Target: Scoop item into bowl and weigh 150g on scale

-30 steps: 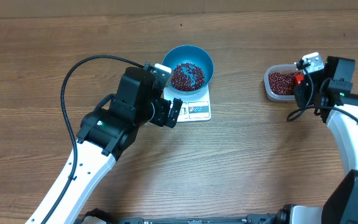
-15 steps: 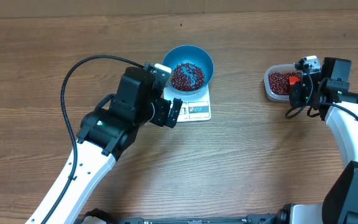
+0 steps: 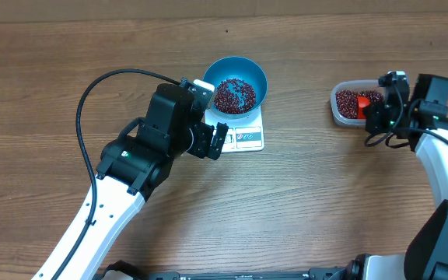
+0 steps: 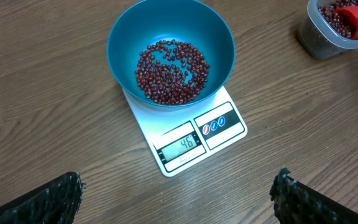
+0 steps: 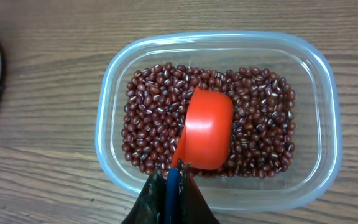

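The left pincer [image 3: 215, 140] hangs spread wide and empty over the tabletop [image 3: 53, 78], parked, I judge, so that its wrist camera looks down on the work. Just ahead of it and between its fingertips in that view sits the scale [image 4: 157, 127], its display [image 4: 182, 147] (showing 46) turned toward the pincer. The blue bowl [image 4: 126, 43] stands squarely on the far half of the scale. A shallow layer of beans [image 4: 171, 71] covers only its bottom, so the weighing looks far from done. Well off to the right of that pincer, the clear tub [image 5: 328, 124] holds the stock of beans. The right pincer [image 5: 168, 177] is clamped tight on the handle of an orange scoop [image 5: 207, 127], whose cup lies directly in front of its tips, down among the beans near the tub's middle. It appears to be mouth-down or tilted for digging, though the smooth orange surface makes that hard to settle. Compared with a second ago, the left arm, bowl and scale have not shifted. The right wrist has turned and carried the scoop from the tub's near edge farther in over the beans, which suits loading another scoopful.
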`<action>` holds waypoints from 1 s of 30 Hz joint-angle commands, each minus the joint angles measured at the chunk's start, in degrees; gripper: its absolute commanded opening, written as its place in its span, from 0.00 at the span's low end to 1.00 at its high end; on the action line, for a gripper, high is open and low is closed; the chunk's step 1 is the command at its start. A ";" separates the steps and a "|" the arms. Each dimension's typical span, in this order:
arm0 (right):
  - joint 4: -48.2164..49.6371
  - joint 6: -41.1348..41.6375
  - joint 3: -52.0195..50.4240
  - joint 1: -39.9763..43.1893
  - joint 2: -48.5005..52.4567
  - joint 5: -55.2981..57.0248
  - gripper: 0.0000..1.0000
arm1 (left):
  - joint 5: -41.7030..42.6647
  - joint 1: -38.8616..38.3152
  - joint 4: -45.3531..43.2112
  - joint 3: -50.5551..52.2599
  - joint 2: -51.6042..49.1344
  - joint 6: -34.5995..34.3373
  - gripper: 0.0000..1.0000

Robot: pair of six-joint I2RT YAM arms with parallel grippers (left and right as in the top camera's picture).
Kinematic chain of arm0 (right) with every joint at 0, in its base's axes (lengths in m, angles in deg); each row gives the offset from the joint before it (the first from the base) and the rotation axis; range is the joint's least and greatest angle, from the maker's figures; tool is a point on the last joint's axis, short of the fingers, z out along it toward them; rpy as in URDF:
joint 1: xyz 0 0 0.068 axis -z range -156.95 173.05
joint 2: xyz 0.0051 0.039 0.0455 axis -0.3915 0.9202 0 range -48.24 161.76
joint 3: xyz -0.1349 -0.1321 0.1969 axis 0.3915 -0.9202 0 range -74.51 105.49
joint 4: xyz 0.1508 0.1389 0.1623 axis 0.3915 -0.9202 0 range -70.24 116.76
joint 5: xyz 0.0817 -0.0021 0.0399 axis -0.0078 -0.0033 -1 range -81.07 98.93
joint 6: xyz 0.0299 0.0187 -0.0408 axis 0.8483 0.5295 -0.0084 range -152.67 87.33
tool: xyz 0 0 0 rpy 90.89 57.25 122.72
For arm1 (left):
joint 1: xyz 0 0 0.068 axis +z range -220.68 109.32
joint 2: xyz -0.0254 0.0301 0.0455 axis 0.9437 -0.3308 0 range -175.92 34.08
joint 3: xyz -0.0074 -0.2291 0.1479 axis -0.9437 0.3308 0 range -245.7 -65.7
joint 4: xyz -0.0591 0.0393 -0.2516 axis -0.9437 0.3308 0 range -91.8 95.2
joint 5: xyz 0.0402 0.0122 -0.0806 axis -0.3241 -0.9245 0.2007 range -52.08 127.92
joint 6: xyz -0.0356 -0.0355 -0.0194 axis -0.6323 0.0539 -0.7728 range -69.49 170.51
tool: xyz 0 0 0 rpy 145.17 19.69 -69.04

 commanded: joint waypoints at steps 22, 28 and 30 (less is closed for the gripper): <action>-1.25 5.35 -0.13 10.05 8.98 -20.11 0.04 | 0.44 0.28 -0.22 -0.31 0.48 -0.81 0.99; -1.68 7.48 -0.13 12.59 9.03 -22.75 0.04 | 0.44 0.28 -0.24 -0.31 0.48 -0.81 1.00; -1.70 9.31 -0.13 13.07 9.07 -23.28 0.04 | 0.44 0.28 -0.24 -0.31 0.48 -0.81 1.00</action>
